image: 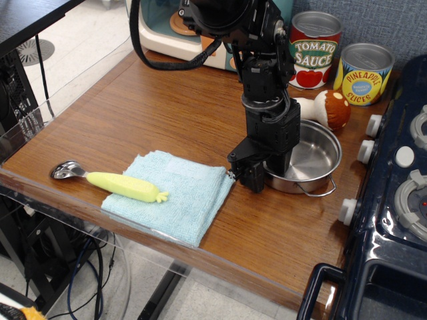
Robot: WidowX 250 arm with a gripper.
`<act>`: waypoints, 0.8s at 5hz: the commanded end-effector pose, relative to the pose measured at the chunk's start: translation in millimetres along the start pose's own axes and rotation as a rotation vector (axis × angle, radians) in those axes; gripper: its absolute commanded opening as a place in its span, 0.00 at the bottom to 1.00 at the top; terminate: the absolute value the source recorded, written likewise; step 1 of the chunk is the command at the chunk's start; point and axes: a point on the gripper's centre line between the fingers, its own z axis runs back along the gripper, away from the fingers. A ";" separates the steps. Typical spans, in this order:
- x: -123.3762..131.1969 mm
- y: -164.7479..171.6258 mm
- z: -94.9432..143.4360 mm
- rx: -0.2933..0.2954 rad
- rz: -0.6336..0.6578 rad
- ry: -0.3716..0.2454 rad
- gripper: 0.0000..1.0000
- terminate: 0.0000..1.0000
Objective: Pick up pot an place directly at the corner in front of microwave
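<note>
The shiny steel pot sits on the wood tabletop right of centre, next to the dark blue stove. My gripper points down at the pot's left rim. One dark finger is outside the pot's wall; the other is hidden behind the wrist, over the pot's inside. The jaws look open and astride the rim, holding nothing. The cream and teal microwave stands at the back left, partly behind my arm. The tabletop's near-left corner has a clear acrylic edge.
A light blue cloth lies just left of the gripper, with a yellow-handled spoon across its left edge. A toy mushroom, a tomato sauce can and a pineapple can stand behind the pot. The stove fills the right side.
</note>
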 end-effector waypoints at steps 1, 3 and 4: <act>2.2 -2.9 21.9 0.054 -0.033 -0.015 0.00 0.00; 0.2 -16.7 42.6 0.073 -0.057 0.019 0.00 0.00; -5.7 -24.0 68.3 0.124 -0.004 0.062 0.00 0.00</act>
